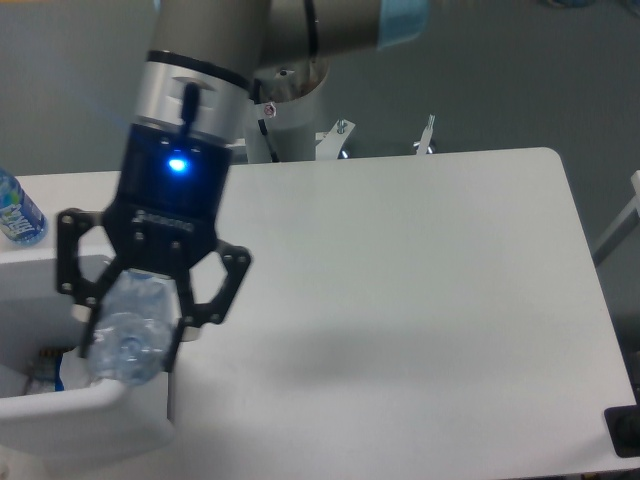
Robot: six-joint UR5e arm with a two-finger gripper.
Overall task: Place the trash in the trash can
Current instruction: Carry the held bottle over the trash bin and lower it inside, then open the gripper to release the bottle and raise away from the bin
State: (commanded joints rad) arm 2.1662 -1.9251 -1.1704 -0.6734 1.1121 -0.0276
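Gripper (130,350) w/ bottle (128,335) hangs over bin (90,410) at table's (420,300) front-left corner. 2nd bottle (18,212) stands on table behind bin, at left edge. Scraps (62,368) lie in bin.

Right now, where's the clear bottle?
Lower left of the camera view: the clear bottle is clamped in the gripper, held over the trash can opening at the table's left edge.
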